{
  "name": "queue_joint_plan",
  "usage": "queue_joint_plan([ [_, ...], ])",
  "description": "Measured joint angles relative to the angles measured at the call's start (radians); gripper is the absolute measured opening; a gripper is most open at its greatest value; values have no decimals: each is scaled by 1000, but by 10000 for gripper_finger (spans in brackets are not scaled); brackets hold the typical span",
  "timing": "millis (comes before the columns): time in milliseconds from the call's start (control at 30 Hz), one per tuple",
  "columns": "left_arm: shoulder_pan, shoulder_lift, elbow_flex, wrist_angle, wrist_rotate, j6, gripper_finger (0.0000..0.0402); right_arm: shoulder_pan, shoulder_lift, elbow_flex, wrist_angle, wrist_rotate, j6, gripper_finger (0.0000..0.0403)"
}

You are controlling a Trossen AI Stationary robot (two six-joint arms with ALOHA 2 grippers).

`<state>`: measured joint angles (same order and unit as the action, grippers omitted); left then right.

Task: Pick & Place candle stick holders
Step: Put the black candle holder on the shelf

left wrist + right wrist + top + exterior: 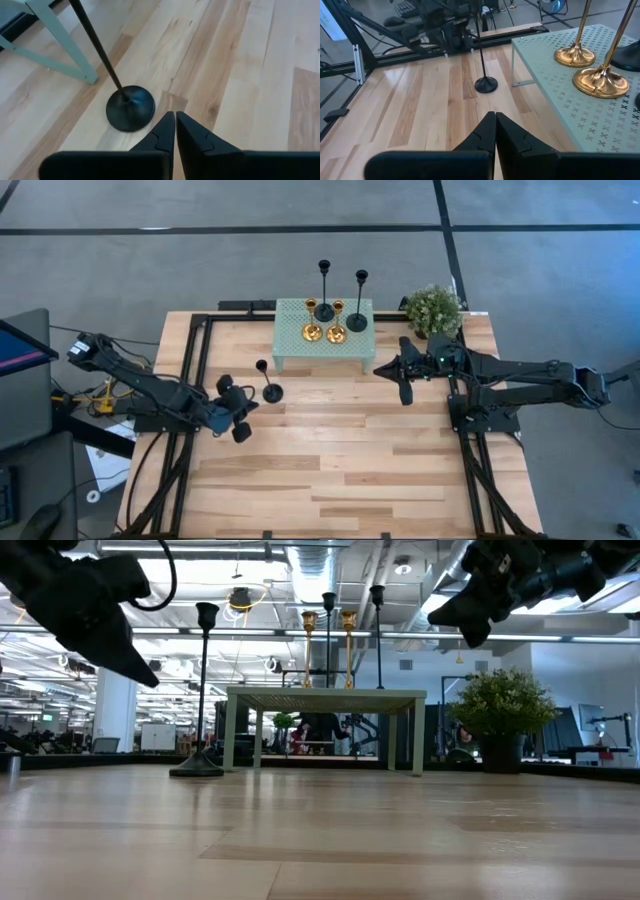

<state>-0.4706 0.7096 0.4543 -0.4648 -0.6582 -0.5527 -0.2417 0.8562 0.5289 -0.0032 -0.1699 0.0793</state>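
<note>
A: Holder orientation?
B: All five upright, long axis vertical. Lone black holder (pixel 270 388) stands on the table (pixel 340 460); two black (pixel 357 302) and two gold (pixel 312 321) stand on the green stand (pixel 292 338).
A: Claws?
B: Left claw (pixel 240 410) pressed together just beside the lone holder. Right claw (pixel 404 380) pressed together, near the stand. No readable writing.

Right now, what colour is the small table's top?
Pale green, perforated small table; clearest in the right wrist view.

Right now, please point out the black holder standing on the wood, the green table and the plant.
Black holder (pixel 272 392), high view, on its round base.
Green table (pixel 290 332), high view, on a bare part of its perforated top.
Plant (pixel 433 309), high view, on its leaves.
</note>
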Motion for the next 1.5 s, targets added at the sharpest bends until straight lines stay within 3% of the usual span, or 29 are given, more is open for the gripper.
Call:
queue_joint_plan([
  [167, 0, 29, -2, 26, 0, 1, 47, 0, 0, 0, -15, 0, 0, 0],
  [433, 1, 113, -3, 61, -1, 23, 130, 0, 0, 0, -19, 0, 0, 0],
  [700, 58, 220, -3, 148, -122, 24, 213, 0, 0, 0, -21, -1, -1, 0],
  [933, 129, 243, -3, 181, -157, 21, 264, 0, 0, 1, -52, -1, -1, 0],
  [1167, 191, 245, -3, 288, -157, 23, 285, -1, 0, 1, -50, -1, -10, 0],
  [1500, 270, 289, -3, 380, -164, 7, 267, -1, 0, 1, -50, -2, -27, 0],
])
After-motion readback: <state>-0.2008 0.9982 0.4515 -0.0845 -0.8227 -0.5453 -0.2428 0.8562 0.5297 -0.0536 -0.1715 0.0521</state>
